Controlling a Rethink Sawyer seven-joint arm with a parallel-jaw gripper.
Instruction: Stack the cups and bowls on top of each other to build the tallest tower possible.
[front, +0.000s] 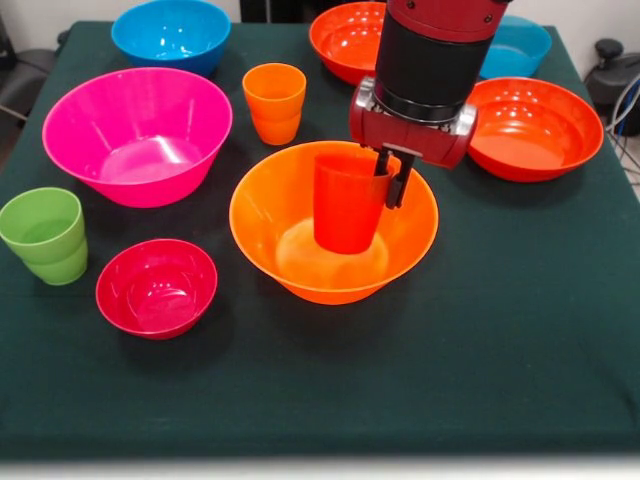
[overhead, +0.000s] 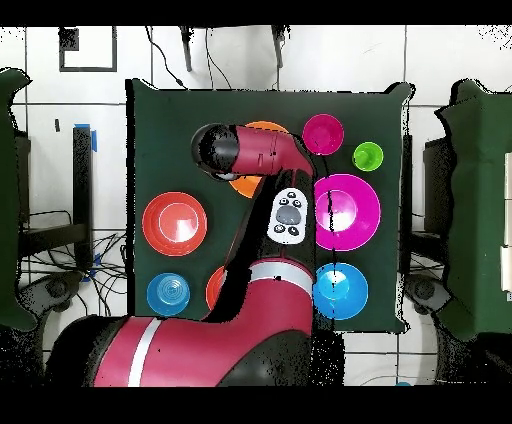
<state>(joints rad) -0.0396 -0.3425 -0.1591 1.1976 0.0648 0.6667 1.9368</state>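
The widest orange bowl (front: 290, 275) stands mid-table. In the overhead view only part of its rim (overhead: 262, 127) shows beside the arm. My gripper (front: 390, 190) is shut on the right rim of the red-orange cup (front: 345, 210), which is upright inside that bowl, at or just above its floor. The orange cup (front: 274, 102) stands behind the bowl. The light green cup (front: 44, 235) (overhead: 368, 156) is at the left edge. The pink bowl (front: 137, 135) (overhead: 347, 211) and the crimson bowl (front: 156, 287) (overhead: 323, 133) are on the left. The overhead view hides the gripper under the arm.
A blue bowl (front: 171, 33) (overhead: 340, 290) is at the back left. Two red-orange bowls (front: 530, 127) (front: 345, 40) and a second blue bowl (front: 520, 45) are at the back right. The dark green cloth (front: 520, 330) covers the table.
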